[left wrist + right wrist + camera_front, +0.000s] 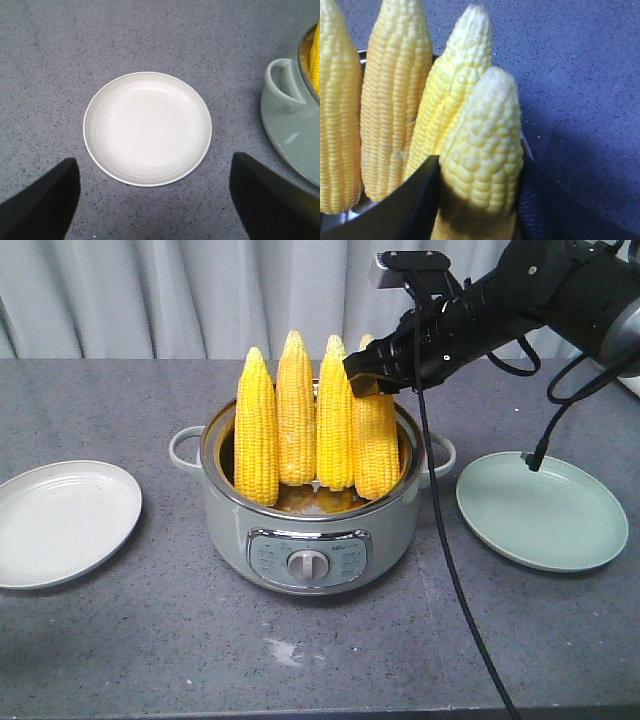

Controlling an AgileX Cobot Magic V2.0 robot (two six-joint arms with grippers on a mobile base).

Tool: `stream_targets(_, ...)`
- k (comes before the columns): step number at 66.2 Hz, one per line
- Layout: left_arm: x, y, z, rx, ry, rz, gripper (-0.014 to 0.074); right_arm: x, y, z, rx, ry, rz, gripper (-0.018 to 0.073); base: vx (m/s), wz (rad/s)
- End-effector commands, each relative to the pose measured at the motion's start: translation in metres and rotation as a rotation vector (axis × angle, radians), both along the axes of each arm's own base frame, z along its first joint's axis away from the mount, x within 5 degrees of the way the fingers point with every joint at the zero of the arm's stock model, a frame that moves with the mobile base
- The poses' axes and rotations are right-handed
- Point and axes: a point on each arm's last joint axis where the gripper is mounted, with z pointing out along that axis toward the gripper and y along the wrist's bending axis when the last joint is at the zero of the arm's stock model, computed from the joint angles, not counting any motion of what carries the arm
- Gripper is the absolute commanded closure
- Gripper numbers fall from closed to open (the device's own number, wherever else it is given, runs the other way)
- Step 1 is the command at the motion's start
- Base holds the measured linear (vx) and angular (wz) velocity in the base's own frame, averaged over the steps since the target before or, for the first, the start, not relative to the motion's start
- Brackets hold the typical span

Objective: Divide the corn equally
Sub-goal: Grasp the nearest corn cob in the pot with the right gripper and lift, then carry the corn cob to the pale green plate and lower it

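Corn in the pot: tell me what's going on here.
Four cobs stand upright in the cooker pot. The right gripper is closed around the rightmost cob, not yet lifted out. The left gripper hangs open over the white plate. That and the green plate hold no corn yet.

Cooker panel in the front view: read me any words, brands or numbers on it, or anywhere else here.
On the silver control panel of the pale green round electric cooker: small marks around the round metal dial and a tiny logo, all too blurred to read.
No text on the white round plate, pale green round plate or yellow corn cobs.
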Motion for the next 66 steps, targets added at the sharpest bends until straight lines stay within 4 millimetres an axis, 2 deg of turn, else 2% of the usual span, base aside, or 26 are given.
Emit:
stream_targets(1,0.001,-0.001,0.015,-0.016,-0.1,-0.003,0.002,-0.009,-0.002,0.039,0.062,-0.123,-0.018,0.0425,0.0,0.0)
stream_targets(7,0.001,-0.001,0.015,-0.016,-0.1,-0.003,0.002,-0.011,-0.003,0.044,0.066,-0.135,-0.018,0.0481,0.0,0.0)
stream_targets(15,0.001,-0.001,0.015,-0.016,-0.099,-0.003,0.002,-0.021,-0.006,0.061,0.074,-0.175,-0.019,0.0484,0.0,0.0)
stream_targets(29,0.001,-0.001,0.015,-0.017,-0.098,-0.002,0.002,-0.056,-0.016,0.105,0.094,-0.265,-0.009,0.0476,0.0,0.0)
stream_targets(37,0.001,-0.001,0.015,-0.017,-0.096,-0.002,0.002,-0.078,-0.03,0.13,0.102,-0.298,-0.021,0.0471,0.0,0.0)
stream_targets(46,0.001,-0.001,0.014,-0.017,-0.092,-0.001,0.002,-0.099,-0.062,0.151,0.11,-0.309,-0.1,0.0463,0.0,0.0)
stream_targets(51,0.001,-0.001,0.014,-0.017,-0.092,-0.001,0.002,-0.106,-0.09,0.157,0.093,-0.294,-0.17,0.0461,0.0,0.0)
stream_targets(59,0.001,-0.001,0.014,-0.017,-0.092,-0.001,0.002,-0.108,-0.126,0.15,0.055,-0.201,-0.251,0.0459,0.0,0.0)
stream_targets(66,0.001,-0.001,0.014,-0.018,-0.093,-0.001,0.002,-0.104,-0.148,0.141,0.035,-0.134,-0.306,0.0458,0.0,0.0)
